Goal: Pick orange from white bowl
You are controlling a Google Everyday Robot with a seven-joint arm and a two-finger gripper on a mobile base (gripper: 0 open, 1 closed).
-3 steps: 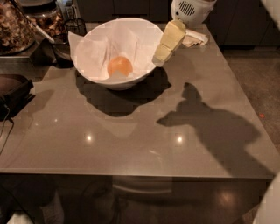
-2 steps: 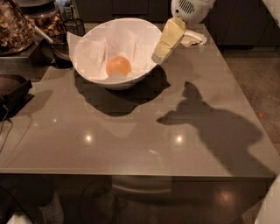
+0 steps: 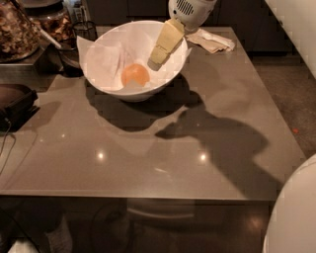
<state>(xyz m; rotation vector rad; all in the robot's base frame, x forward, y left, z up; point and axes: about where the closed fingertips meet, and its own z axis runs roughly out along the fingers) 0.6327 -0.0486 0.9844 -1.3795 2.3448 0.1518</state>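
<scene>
The orange (image 3: 135, 75) lies at the bottom of the white bowl (image 3: 165, 81), which is lined with crinkled white paper and stands at the back of the grey table (image 3: 163, 153). My gripper (image 3: 155, 62) comes down from its white wrist (image 3: 190, 11) at the top of the view and slants down-left, over the bowl's right rim and into the bowl. Its yellowish tip is just to the right of the orange and a little above it, apart from it. The gripper holds nothing that I can see.
Dark glass jars (image 3: 17, 29) and a black cup (image 3: 85, 30) stand at the back left beside the bowl. A black object (image 3: 17, 101) lies at the left edge. A crumpled cloth (image 3: 213, 40) lies at the back right. My white body (image 3: 294, 212) shows at the bottom right.
My gripper has moved left, from outside the bowl's right rim to inside the bowl near the orange. The orange and bowl have not moved.
</scene>
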